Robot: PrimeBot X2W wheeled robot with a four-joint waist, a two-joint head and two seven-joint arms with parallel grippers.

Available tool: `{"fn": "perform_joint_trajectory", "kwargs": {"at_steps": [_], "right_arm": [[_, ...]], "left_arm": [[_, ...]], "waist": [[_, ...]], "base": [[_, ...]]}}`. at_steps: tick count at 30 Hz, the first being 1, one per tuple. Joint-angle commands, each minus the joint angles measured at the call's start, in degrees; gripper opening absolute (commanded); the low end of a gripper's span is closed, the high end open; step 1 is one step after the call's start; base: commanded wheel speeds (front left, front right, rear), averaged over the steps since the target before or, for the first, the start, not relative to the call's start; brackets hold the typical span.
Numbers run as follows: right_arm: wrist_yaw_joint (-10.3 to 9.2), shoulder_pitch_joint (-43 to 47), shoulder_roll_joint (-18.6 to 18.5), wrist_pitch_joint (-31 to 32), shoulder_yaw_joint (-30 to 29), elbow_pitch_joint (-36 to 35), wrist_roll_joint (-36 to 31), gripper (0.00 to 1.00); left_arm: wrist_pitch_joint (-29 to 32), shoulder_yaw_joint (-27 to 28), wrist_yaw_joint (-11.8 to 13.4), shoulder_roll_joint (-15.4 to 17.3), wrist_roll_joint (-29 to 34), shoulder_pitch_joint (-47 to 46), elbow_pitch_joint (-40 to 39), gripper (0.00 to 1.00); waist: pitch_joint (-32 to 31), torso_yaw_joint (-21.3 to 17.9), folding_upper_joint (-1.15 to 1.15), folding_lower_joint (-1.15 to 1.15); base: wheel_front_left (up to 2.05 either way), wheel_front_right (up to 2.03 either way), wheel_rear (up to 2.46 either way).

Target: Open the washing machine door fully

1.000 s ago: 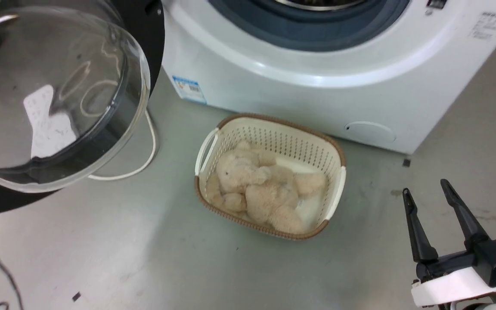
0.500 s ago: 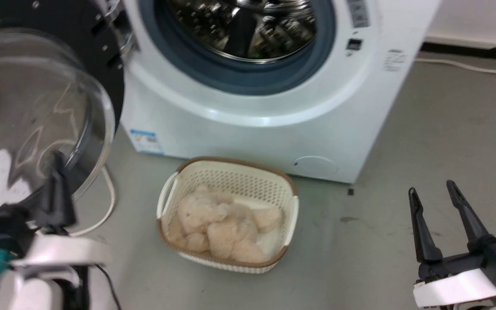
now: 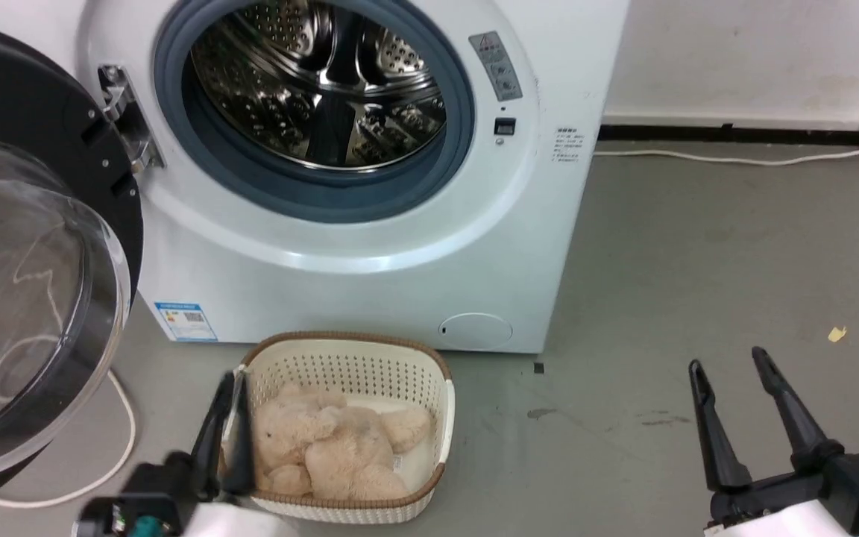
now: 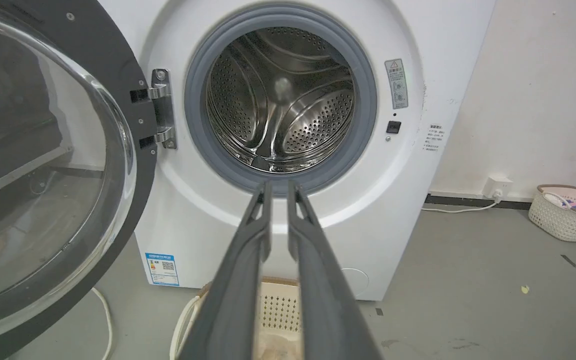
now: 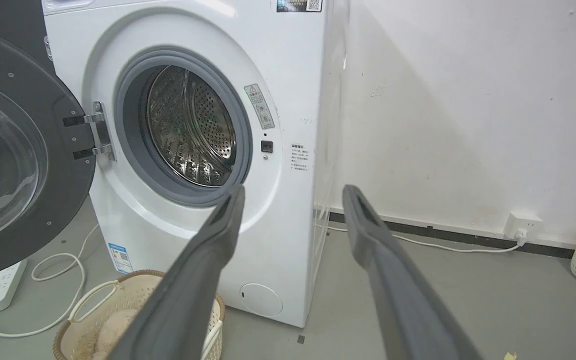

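Now door (image 3: 34, 97) hangs wide open, left of machine (image 3: 370, 283); left end effector (image 3: 234, 384) pinched shut, holds nothing; right end effector (image 3: 728, 359) spread wide, empty. Risk: door swings back shut, or left arm bumps basket (image 3: 444, 403).
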Motion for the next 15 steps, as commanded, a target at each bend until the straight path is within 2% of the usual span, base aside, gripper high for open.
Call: {"fn": "perform_joint_trajectory", "kwargs": {"at_steps": [1,15], "right_arm": [[0.05,0.9,0.2,-0.3,0.1,-0.1,0.4,1.0],[0.05,1.9,0.2,-0.3,0.2,0.9,1.0,1.0]], "left_arm": [[-0.2,-0.3,0.1,-0.1,0.5,1.1,0.3,1.0],[-0.2,-1.9,-0.1,-1.3,3.8,2.4,2.2,1.0]], "waist": [[-0.4,-0.2,0.0,0.01],[-0.8,-0.1,0.0,0.01]], "base": [[0.0,0.0,0.0],[0.0,0.0,0.0]]}}
